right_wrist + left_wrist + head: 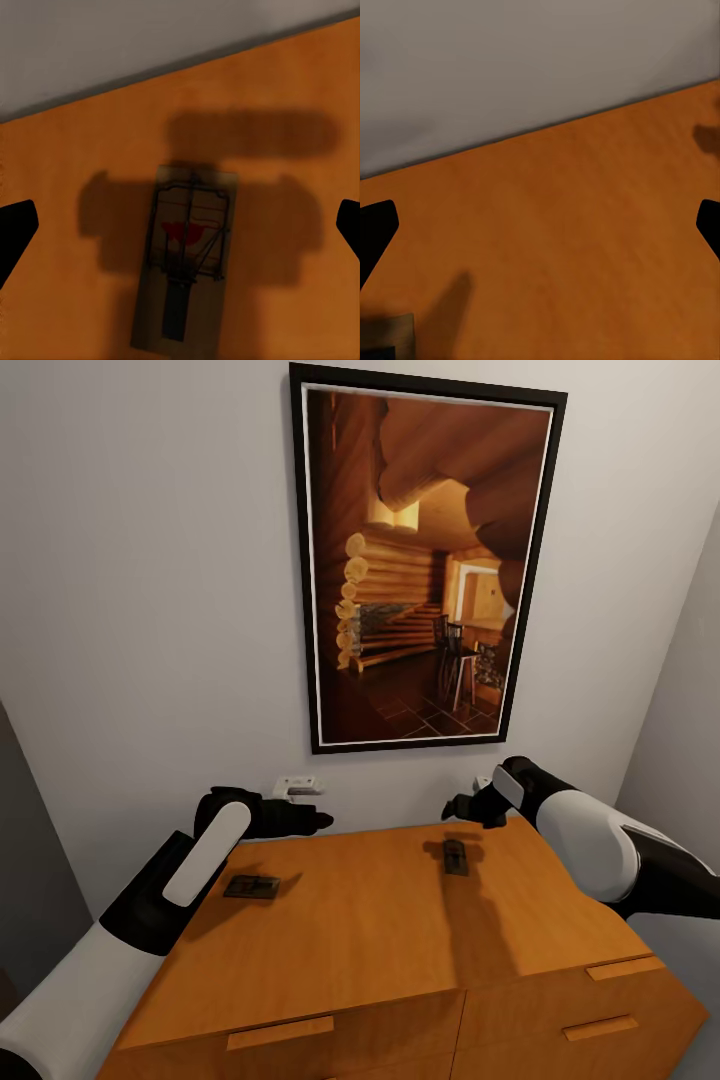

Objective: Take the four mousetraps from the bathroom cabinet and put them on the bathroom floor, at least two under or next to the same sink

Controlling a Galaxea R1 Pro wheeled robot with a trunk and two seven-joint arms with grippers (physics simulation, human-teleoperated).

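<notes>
Two mousetraps lying on the cabinet top: right mousetrap, long axis 12-to-6, directly beneath the open right gripper; left mousetrap sitting at 7 o'clock of the open left gripper.

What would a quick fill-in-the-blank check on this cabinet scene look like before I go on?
1. The head view shows ____ mousetraps lying on the cabinet top.
2. The right gripper hovers above one mousetrap with its fingers ____.
3. On the wall behind the cabinet hangs a framed ____.
4. The other mousetrap lies nearest the ____ gripper.

Missing words: two; open; picture; left
</notes>
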